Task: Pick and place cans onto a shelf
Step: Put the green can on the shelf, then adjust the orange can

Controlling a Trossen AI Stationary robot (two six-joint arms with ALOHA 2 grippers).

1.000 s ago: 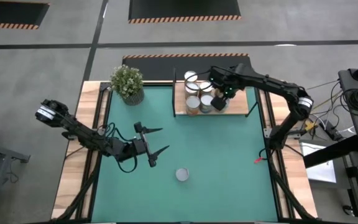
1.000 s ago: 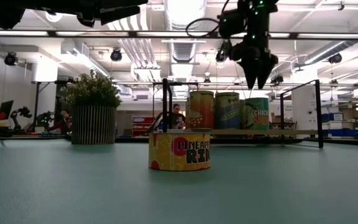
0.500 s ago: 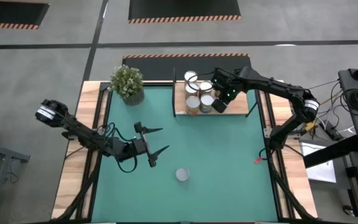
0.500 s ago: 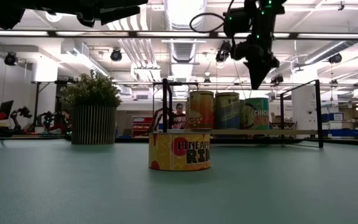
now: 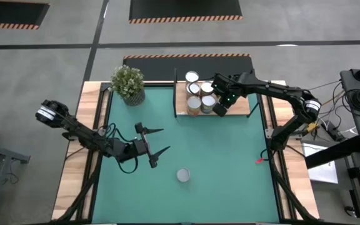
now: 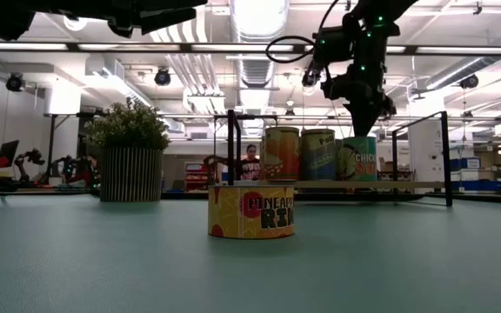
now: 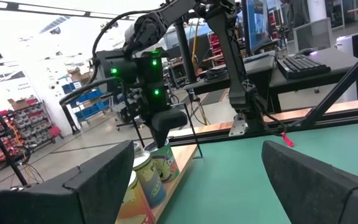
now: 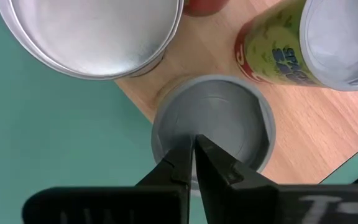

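While the right claw [image 8: 194,163] hangs pressed together, empty, just above a shelved can [image 8: 213,127], any dip could topple it off the shelf [image 5: 239,106]; the left claw [image 5: 157,142] waits spread above the tabletop [image 5: 230,162].

The right arm reaches from the frame's right edge to upper center, its end effector [image 5: 218,109] pointing down with fingers pressed together. The left arm stretches across the left-center, its end effector [image 5: 158,142] hovering, 2 fingers spread wide.
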